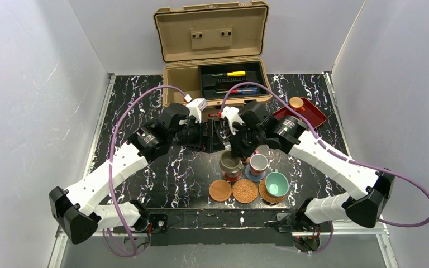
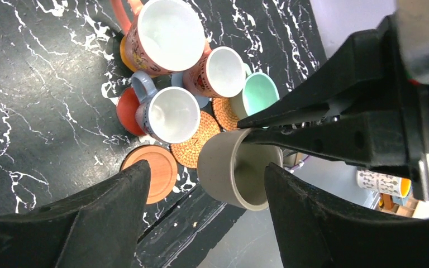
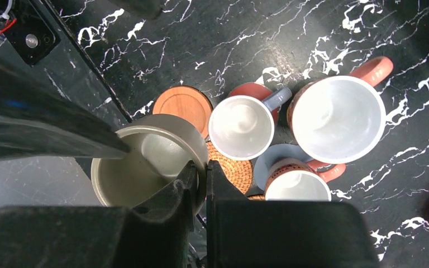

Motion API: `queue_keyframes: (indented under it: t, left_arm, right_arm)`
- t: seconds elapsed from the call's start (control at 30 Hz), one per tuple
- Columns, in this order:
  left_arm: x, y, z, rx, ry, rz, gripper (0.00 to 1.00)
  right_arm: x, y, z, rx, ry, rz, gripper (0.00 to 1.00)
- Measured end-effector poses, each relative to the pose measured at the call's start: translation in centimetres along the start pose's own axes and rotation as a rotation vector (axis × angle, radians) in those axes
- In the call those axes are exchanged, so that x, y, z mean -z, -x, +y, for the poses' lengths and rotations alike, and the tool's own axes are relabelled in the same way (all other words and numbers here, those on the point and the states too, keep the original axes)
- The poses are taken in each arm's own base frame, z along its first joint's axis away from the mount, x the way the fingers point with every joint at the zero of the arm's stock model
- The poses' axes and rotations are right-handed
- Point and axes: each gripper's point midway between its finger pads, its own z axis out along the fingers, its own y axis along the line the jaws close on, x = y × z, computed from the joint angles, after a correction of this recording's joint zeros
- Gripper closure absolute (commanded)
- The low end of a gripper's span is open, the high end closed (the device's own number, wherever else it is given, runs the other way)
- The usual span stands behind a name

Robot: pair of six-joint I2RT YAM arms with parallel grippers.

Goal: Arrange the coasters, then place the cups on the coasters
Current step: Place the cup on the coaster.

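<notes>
Since right tool [image 3: 201,170] is pinching the grey cup [image 3: 139,167] by its rim, left tool [image 2: 206,166] is hovering unclenched around it, prob for a handoff.

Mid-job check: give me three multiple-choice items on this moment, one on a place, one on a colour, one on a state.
1. The teal cup stands:
A. on a woven coaster
B. in the red tray
C. inside the toolbox

2. The cup that the right pincer grips is:
A. orange
B. grey
C. teal

3. The left pincer is:
A. open, one finger on either side of the grey cup
B. shut on a coaster
C. shut on the teal cup

Answers:
1 A: in the top view, woven edge shows from under the teal cup at the right end of the near row.
2 B: the right wrist view shows the grey cup's rim pinched between the fingers.
3 A: the left wrist view shows both fingers wide apart, with the grey cup between them.
</notes>
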Motion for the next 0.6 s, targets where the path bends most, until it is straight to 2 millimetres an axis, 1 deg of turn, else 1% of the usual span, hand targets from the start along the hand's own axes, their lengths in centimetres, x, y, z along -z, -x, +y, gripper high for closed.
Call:
queue_keyframes:
  t: [0.27, 0.33, 0.43, 0.6]
  left_arm:
    - [-0.8, -1.5, 0.7, -0.020, 0.039, 0.023, 0.48]
    - [-0.9, -1.9, 0.9, -0.023, 0.049, 0.028, 0.50]
    - [-1.0, -1.9, 0.8, -0.032, 0.057, 0.022, 0.54]
    - [-1.5, -2.2, 0.7, -0.050, 0.075, 0.020, 0.59]
  right_arm:
    - [-0.2, 0.8, 0.9, 0.013, 0.012, -0.017, 0.99]
    - [-0.2, 1.0, 0.9, 0.010, 0.012, -0.026, 0.99]
    - [-0.2, 1.1, 0.9, 0.005, 0.009, -0.030, 0.99]
    - [-0.3, 1.4, 0.9, 0.003, 0.005, -0.043, 0.99]
